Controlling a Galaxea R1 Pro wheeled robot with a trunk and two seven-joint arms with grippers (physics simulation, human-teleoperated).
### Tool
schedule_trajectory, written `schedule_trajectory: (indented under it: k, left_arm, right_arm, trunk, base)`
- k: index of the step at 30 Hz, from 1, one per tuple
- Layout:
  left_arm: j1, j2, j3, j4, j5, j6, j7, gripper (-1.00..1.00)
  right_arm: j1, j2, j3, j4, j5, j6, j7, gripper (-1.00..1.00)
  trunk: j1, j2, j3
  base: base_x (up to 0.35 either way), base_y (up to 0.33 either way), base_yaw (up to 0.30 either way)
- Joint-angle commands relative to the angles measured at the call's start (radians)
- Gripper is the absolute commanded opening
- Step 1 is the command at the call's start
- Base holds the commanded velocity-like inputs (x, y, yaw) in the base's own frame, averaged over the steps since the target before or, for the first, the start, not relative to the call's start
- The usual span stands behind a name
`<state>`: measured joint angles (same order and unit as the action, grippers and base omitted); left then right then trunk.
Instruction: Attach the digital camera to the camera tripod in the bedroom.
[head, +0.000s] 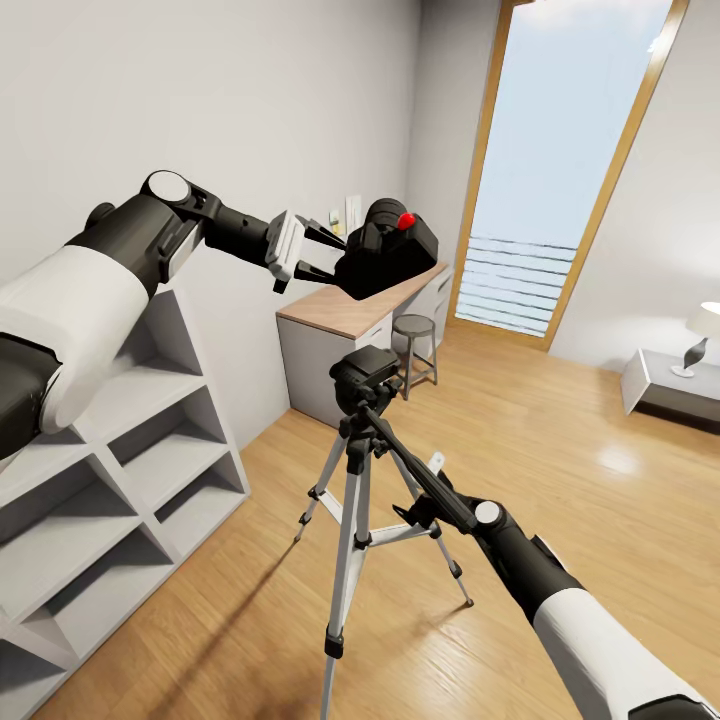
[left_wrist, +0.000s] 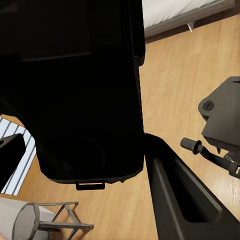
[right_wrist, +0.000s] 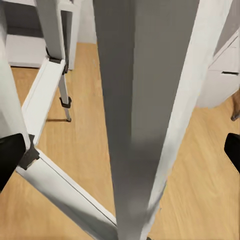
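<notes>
Left gripper (head: 322, 250) clamps the digital camera (head: 390, 250) above the camera tripod (head: 365, 400).

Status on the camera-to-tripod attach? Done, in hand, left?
Done: the digital camera is picked up, clamped in the left gripper and held in the air above the camera tripod. In hand: the right gripper is at a tripod leg, apparently steadying it. Left: lowering the camera onto the bare tripod head and seating it.

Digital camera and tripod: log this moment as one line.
left gripper: shut on digital camera, held above tripod head | right gripper: at camera tripod, grip unclear | camera not yet mounted
</notes>
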<state>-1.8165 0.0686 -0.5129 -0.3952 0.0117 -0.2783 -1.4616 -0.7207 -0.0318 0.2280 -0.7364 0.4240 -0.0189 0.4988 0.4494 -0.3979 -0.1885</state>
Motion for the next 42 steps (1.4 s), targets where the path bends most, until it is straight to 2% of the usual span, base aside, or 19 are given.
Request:
schedule_trajectory:
  k: [1,13,36,37,42]
  left_arm:
    - [-0.001,0.001,-0.002,-0.001,0.001,-0.012,0.0,-1.0]
    - [-0.001,0.0,-0.002,-0.001,0.001,-0.012,0.0,-1.0]
    - [-0.001,-0.001,-0.004,-0.001,0.001,-0.01,0.0,-1.0]
    - [-0.001,-0.001,-0.004,-0.001,0.001,-0.01,0.0,-1.0]
    - [-0.001,0.0,-0.004,-0.001,0.001,-0.01,0.0,-1.0]
  right_arm:
    - [-0.001,0.003,0.001,-0.001,0.015,-0.008,0.001,1.0]
    - [-0.002,0.015,0.0,-0.001,0.033,-0.034,0.0,1.0]
    - [-0.002,0.016,-0.003,-0.003,0.033,-0.037,-0.002,1.0]
    - [-0.001,0.016,-0.003,-0.003,0.033,-0.037,-0.003,-1.0]
    - [-0.001,0.016,-0.003,-0.003,0.033,-0.036,-0.019,-1.0]
  trunk:
    - [0.001,-0.002,-0.002]
    - [0.001,-0.002,-0.002]
    - [0.001,-0.002,-0.002]
    - [0.001,-0.002,-0.002]
    - [0.001,-0.002,-0.002]
  base:
    - [0.0,0.0,0.0]
    - [0.0,0.0,0.0]
    - [0.0,0.0,0.0]
    - [0.0,0.0,0.0]
    - [0.0,0.0,0.0]
